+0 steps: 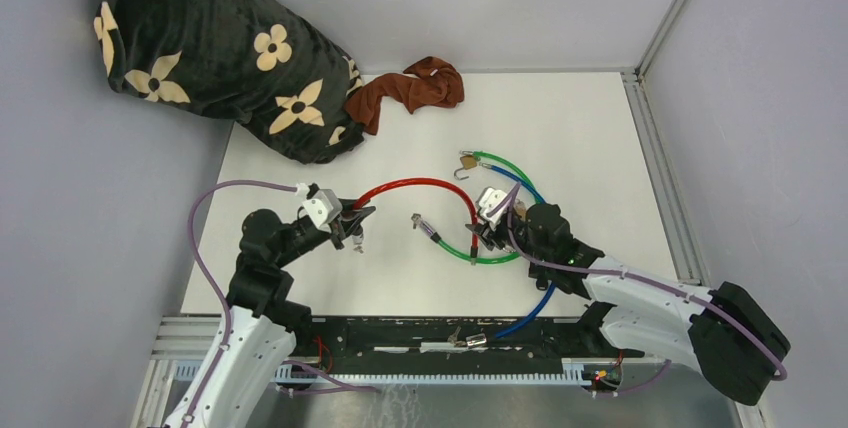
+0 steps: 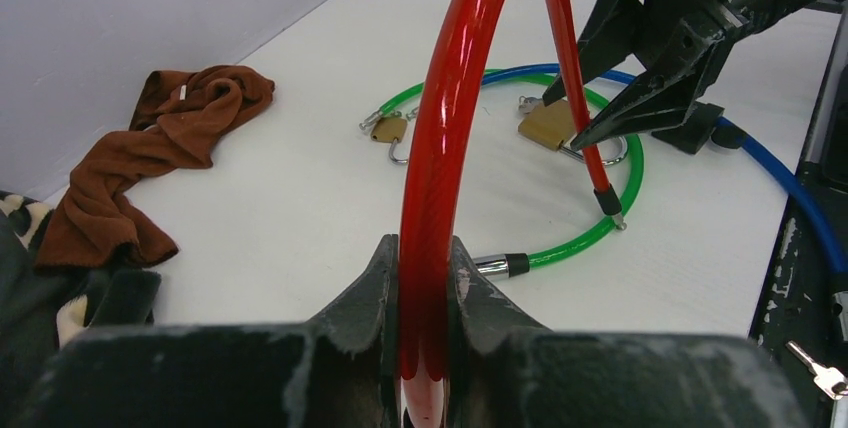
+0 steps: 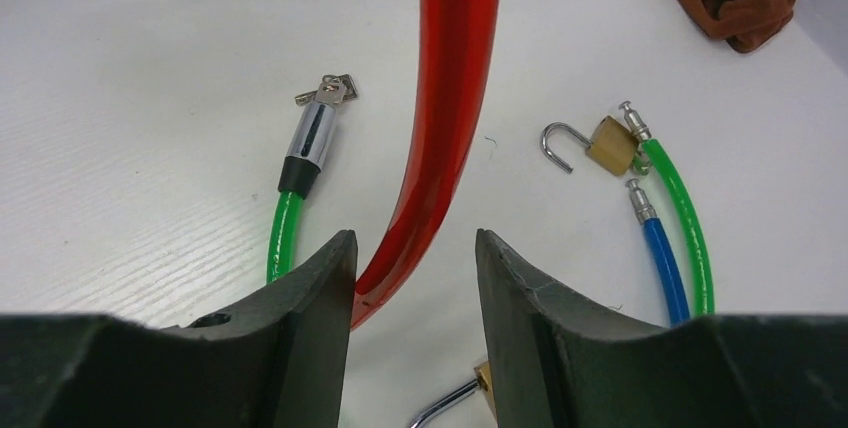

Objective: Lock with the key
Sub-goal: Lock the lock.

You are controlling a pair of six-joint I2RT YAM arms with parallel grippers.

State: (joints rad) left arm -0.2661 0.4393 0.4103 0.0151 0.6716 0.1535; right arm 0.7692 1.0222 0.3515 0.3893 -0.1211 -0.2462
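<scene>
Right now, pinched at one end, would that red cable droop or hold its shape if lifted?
Probably springy, not floppy: the red cable forms a tall arch with only the left claw pinching it. Its glossy coating looks slippery, so it might slide in a loose grip.

Lighting was bright and pretty even, looked like diffuse light from overhead, so shadows on the white table (image 1: 580, 138) stayed soft and faint. The red cable (image 2: 440, 138) caught long glossy streaks of glare in both wrist views. The left gripper (image 2: 424, 253), right up at its lens, came out soft. The top view was a bit low on fine detail.
</scene>
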